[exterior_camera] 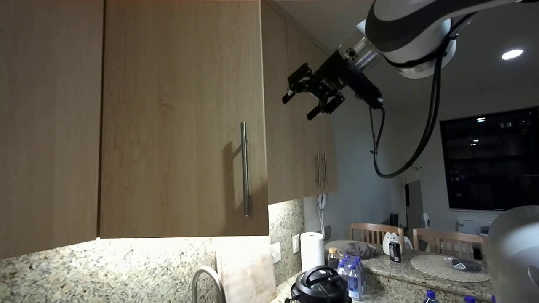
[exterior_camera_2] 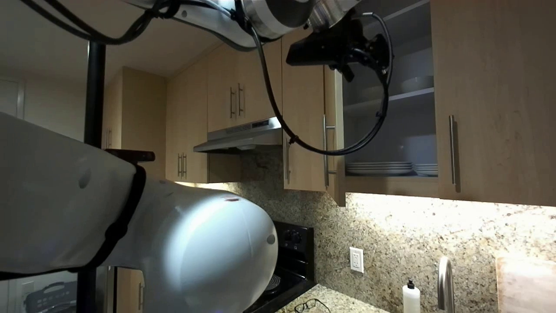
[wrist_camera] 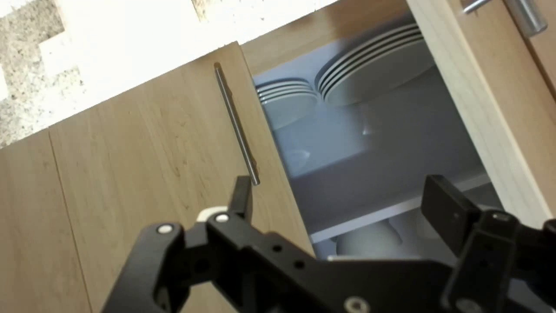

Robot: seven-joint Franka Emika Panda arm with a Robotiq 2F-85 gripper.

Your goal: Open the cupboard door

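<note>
The cupboard door (exterior_camera: 177, 105) is light oak with a vertical silver bar handle (exterior_camera: 244, 168) near its right edge. It stands swung open. In an exterior view it shows nearly edge-on (exterior_camera_2: 339, 139), with the shelves uncovered beside it. In the wrist view its pale edge (wrist_camera: 478, 104) and handle (wrist_camera: 526, 17) are at the right. My gripper (exterior_camera: 300, 106) is open and empty, right of the door's free edge in that exterior view. In the wrist view its fingers (wrist_camera: 339, 189) are spread before the open cupboard. Its fingers are partly hidden in an exterior view (exterior_camera_2: 347, 71).
A closed matching door (exterior_camera_2: 495, 95) with its handle near the left edge adjoins the open cupboard. Stacked plates (exterior_camera_2: 378, 168) and a bowl (exterior_camera_2: 418, 84) are inside. A narrow door (exterior_camera_2: 304, 126) stands left. A faucet (exterior_camera: 208, 275) and black cooker (exterior_camera: 322, 286) are below.
</note>
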